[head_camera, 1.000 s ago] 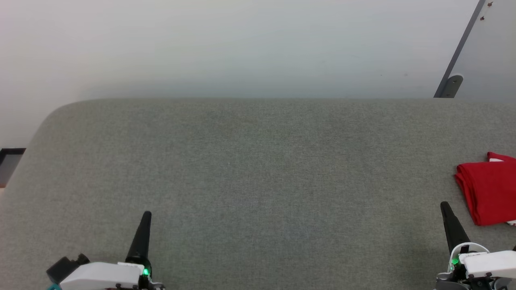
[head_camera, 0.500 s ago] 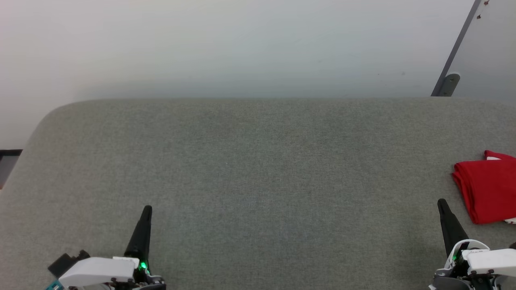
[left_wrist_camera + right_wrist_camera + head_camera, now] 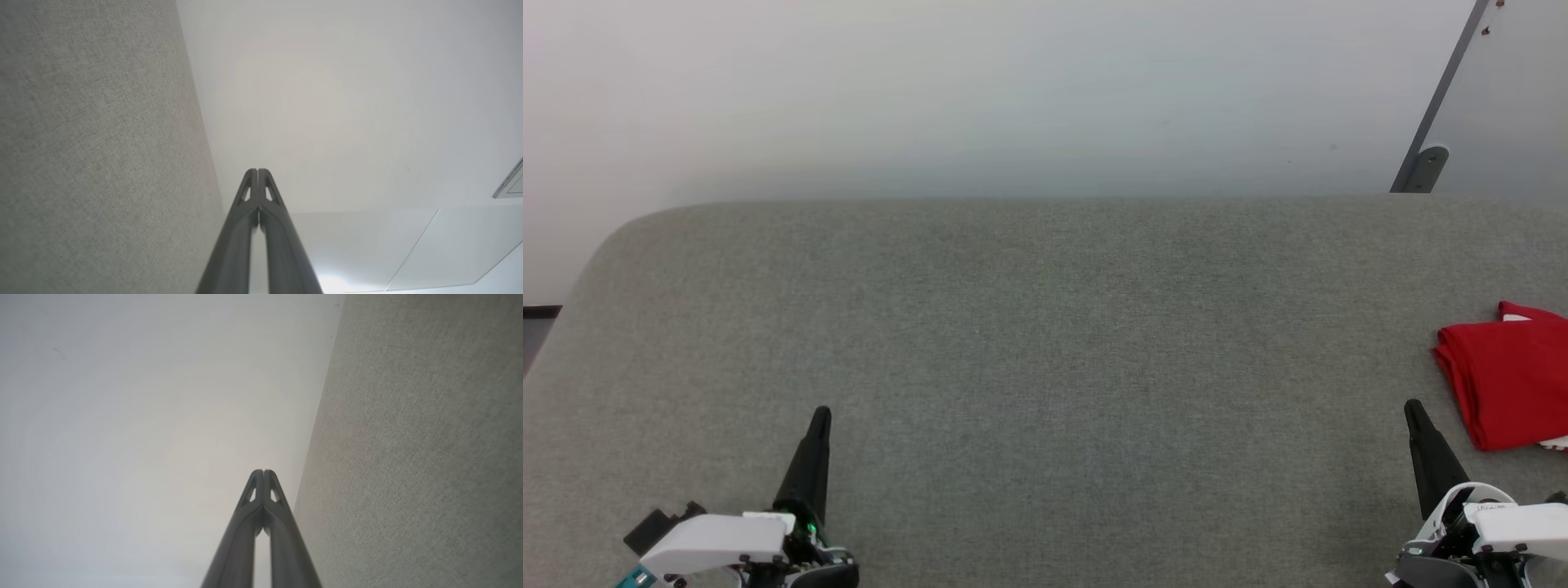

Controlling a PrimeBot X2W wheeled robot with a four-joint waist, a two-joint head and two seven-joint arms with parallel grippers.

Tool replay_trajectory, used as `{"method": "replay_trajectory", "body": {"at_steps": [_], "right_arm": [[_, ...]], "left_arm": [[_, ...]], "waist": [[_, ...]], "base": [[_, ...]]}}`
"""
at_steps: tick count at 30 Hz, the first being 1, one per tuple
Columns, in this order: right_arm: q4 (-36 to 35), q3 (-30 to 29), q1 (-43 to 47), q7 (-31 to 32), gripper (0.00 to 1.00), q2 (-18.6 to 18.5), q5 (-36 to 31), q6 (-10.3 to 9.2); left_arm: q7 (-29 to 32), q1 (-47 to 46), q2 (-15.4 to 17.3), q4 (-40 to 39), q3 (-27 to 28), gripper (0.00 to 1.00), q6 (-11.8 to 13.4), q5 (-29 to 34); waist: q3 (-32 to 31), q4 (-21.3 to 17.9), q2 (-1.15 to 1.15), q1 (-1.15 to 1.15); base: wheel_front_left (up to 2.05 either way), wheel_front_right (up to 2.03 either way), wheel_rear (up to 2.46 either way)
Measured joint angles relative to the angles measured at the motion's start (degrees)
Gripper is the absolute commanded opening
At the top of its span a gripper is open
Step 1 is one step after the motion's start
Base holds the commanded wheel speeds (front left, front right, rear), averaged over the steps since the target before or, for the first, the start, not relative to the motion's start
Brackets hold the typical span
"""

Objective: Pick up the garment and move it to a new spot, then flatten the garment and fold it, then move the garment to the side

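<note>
Folded and parked, now a clean exit!
The garment lies folded at the bench's right edge; left tool and right tool, pinched closed and empty, sit at its near edge. Back the right one off without snagging.

One red garment, one grey fabric surface, two tools: left tool, right tool.

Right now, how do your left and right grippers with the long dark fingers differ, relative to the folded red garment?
The left gripper lies at the lower left of the grey fabric surface, far from the folded red garment; the right gripper sits just beside it, apart. The left gripper's fingers lean rightward in the head view, the right gripper's leftward. Both are shut and empty.
</note>
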Motion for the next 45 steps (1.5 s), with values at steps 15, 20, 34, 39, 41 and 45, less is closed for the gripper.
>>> {"method": "replay_trajectory", "body": {"at_steps": [15,20,34,39,41,45], "right_arm": [[0.3,-0.2,-0.7,0.6,0.0,0.3,2.5,0.0],[0.3,-0.2,-0.7,0.6,0.0,0.3,2.5,0.0],[0.3,-0.2,-0.7,0.6,0.0,0.3,2.5,0.0],[0.3,-0.2,-0.7,0.6,0.0,0.3,2.5,0.0],[0.3,-0.2,-0.7,0.6,0.0,0.3,2.5,0.0],[0.3,-0.2,-0.7,0.6,0.0,0.3,2.5,0.0]], "left_arm": [[0.8,-0.5,-0.2,0.3,0.4,0.0,0.0,-2.4],[0.8,-0.5,-0.3,0.3,0.5,0.0,0.0,-2.4],[1.0,-0.5,-0.4,0.3,0.6,0.0,0.0,-2.3],[1.0,-0.5,-0.4,0.3,0.7,0.0,0.0,-2.3],[1.0,-0.5,-0.4,0.3,0.7,0.0,0.0,-2.3],[1.0,-0.5,-0.5,0.3,0.7,0.0,0.0,-2.2]], "waist": [[0.1,-0.2,0.0,0.0],[0.1,-0.2,0.0,0.0],[0.1,-0.2,0.0,0.0],[0.1,-0.2,0.0,0.0],[0.1,-0.2,0.0,0.0],[0.1,-0.2,0.0,0.0]], "base": [[0.0,0.0,0.0],[0.0,0.0,0.0],[0.0,0.0,0.0],[0.0,0.0,0.0],[0.0,0.0,0.0],[0.0,0.0,0.0]]}}
